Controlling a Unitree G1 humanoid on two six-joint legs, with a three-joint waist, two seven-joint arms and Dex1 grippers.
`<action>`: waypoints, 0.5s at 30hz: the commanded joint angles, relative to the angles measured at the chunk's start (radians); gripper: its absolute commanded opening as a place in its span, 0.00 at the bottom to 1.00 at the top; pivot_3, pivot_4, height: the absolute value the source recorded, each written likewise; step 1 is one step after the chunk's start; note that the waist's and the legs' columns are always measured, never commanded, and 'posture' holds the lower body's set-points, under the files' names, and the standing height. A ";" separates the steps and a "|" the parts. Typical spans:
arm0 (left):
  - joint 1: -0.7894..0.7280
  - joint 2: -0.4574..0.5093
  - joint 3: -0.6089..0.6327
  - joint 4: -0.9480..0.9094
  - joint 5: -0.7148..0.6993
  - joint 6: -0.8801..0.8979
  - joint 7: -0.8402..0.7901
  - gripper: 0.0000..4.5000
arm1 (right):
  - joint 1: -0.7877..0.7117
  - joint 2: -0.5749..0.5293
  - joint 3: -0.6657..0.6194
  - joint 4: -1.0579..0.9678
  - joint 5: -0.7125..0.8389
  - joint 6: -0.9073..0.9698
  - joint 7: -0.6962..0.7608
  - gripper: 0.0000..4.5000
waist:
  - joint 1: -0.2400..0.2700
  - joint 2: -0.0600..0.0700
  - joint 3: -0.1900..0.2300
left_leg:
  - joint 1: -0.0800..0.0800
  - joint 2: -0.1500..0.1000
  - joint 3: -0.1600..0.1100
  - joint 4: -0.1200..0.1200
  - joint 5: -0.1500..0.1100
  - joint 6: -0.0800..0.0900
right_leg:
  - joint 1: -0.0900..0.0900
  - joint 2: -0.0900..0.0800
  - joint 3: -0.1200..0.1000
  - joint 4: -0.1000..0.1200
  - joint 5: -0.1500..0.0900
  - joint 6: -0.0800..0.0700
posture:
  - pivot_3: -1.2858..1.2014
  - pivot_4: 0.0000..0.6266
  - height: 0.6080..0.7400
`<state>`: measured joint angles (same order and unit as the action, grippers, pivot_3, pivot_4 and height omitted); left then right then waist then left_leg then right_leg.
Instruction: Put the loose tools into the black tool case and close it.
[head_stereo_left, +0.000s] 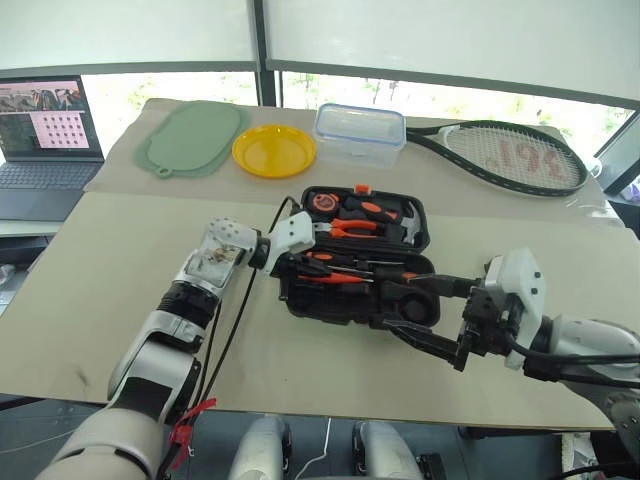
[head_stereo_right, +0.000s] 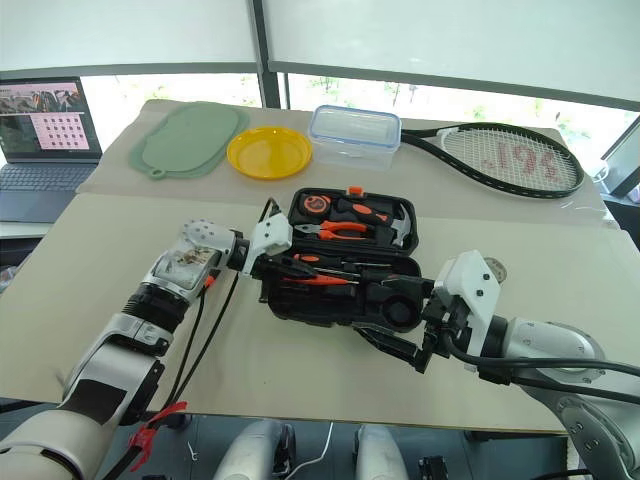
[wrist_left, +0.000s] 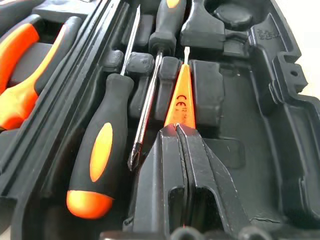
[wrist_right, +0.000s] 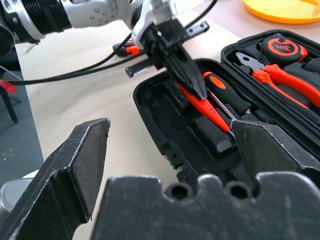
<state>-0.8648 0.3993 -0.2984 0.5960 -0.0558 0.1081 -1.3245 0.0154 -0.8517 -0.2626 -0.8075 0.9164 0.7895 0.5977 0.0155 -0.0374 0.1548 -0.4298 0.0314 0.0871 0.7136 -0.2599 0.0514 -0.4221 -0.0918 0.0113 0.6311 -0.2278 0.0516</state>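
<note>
The case lies open on the table, its lid half holding the pliers, hammer and tape measure. In the near half, two black-orange screwdrivers are seen lying in their slots, and the small orange screwdriver is set beside them.

The left gripper is pressed into the near half from the case's left edge. Its fingers are closed together, and the orange screwdriver's butt end is pinched between their tips, or at least touched by them; the tips hide the contact itself. The right gripper is held spread wide, nothing in it, just off the case's front right corner.

The step in hand is judged to be seating the orange screwdriver in its slot. It would be done best if the tool is kept parallel to the moulded channel and pushed down flat before release, so that its thin tip is not left riding on a rib. The neighbouring shaft lies close, so it should not be dragged when the tips are drawn out. The lid cannot shut over any tool standing proud.

The knife and tape roll cannot be clearly made out.
</note>
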 joint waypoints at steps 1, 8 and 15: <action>-0.014 0.001 -0.005 0.011 0.015 -0.028 -0.009 0.02 | -0.014 -0.006 -0.013 -0.010 0.013 -0.004 -0.007 1.00 | 0.000 0.000 0.000 | 0.000 0.000 0.000 0.000 0.000 0.000 | 0.000 0.000 0.000 0.000 0.000 0.000 | 0.52 0.24 0.99; 0.011 0.026 -0.025 0.016 0.056 -0.076 -0.010 0.02 | -0.013 -0.002 -0.009 -0.010 0.016 -0.006 -0.016 1.00 | -0.001 0.000 0.000 | 0.000 0.000 0.000 0.000 0.000 0.000 | 0.000 0.000 0.000 0.000 0.000 0.000 | 0.52 0.24 0.99; 0.042 0.072 -0.034 0.006 0.076 -0.107 -0.022 0.02 | -0.025 0.003 -0.003 0.005 0.018 -0.009 -0.022 1.00 | -0.003 0.000 -0.001 | 0.001 0.000 0.000 0.000 0.000 0.000 | 0.001 0.000 0.000 0.000 0.000 0.000 | 0.52 0.24 0.99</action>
<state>-0.8515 0.4561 -0.3064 0.5957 -0.0166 -0.0009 -1.3381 0.0052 -0.8511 -0.2496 -0.7932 0.9255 0.7895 0.5855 0.0125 -0.0369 0.1539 -0.4282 0.0319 0.0872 0.7132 -0.2599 0.0514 -0.4209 -0.0917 0.0114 0.6312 -0.2278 0.0515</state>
